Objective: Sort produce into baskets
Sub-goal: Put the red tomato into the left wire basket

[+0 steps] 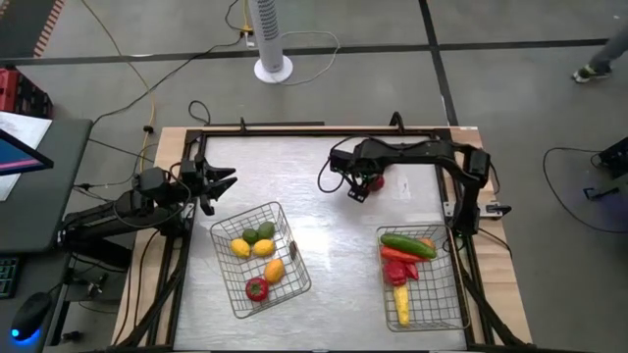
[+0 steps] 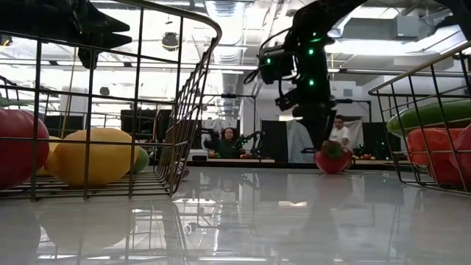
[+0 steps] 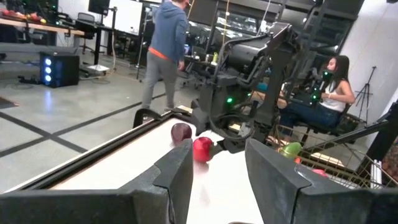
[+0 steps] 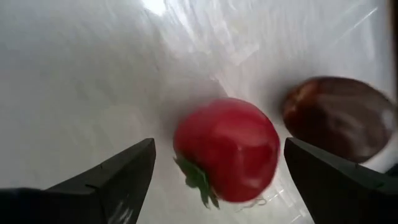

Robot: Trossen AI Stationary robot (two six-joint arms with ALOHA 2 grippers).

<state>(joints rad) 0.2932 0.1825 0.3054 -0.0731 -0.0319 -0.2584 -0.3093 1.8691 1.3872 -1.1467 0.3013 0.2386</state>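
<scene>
A red tomato (image 4: 227, 149) with a green stem lies on the table at the far right (image 1: 375, 180), and a dark maroon piece (image 4: 336, 127) lies close beside it. My right gripper (image 4: 214, 180) hangs open just above the tomato (image 2: 333, 158), pointing steeply down, with one finger on each side and touching nothing. My left gripper (image 1: 224, 189) waits open and level at the table's far left, beyond the left basket (image 1: 228, 294). That basket holds yellow, green, orange and red produce. The right basket (image 1: 451, 314) holds a green cucumber (image 1: 407, 245), red pieces and a yellow one.
Bare table (image 1: 334, 265) lies between the two wire baskets. A dark frame rail (image 1: 294, 130) runs along the table's far edge. A white pedestal (image 1: 273, 39) stands on the floor beyond it. People (image 3: 165, 43) sit and stand in the room behind.
</scene>
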